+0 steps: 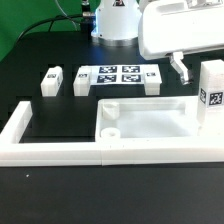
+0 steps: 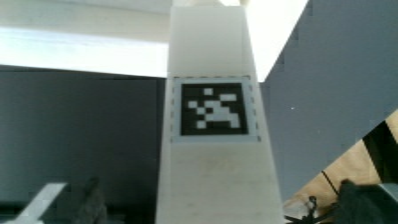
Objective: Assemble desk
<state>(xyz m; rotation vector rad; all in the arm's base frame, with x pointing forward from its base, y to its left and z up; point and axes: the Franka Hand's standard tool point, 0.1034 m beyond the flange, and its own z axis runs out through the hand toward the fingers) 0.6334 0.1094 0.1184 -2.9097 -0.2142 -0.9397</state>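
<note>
The white tray-like desk top (image 1: 150, 120) lies against the front wall, with a round socket (image 1: 112, 131) showing at its near left corner. One white tagged leg (image 1: 211, 95) stands upright at the tray's right end. In the wrist view this leg (image 2: 217, 110) fills the middle, tag facing the camera. My gripper (image 1: 195, 72) is by the leg's upper part. It is open: in the wrist view (image 2: 214, 208) dark fingers (image 2: 63, 205) stand clear of the leg on both sides. Three more legs (image 1: 51, 79) (image 1: 152, 80) lie at the back.
The marker board (image 1: 112, 76) lies between two of the loose legs. The low white U-shaped border wall (image 1: 60, 152) runs along the front and up the exterior view's left side. The arm's base (image 1: 115, 20) stands at the back.
</note>
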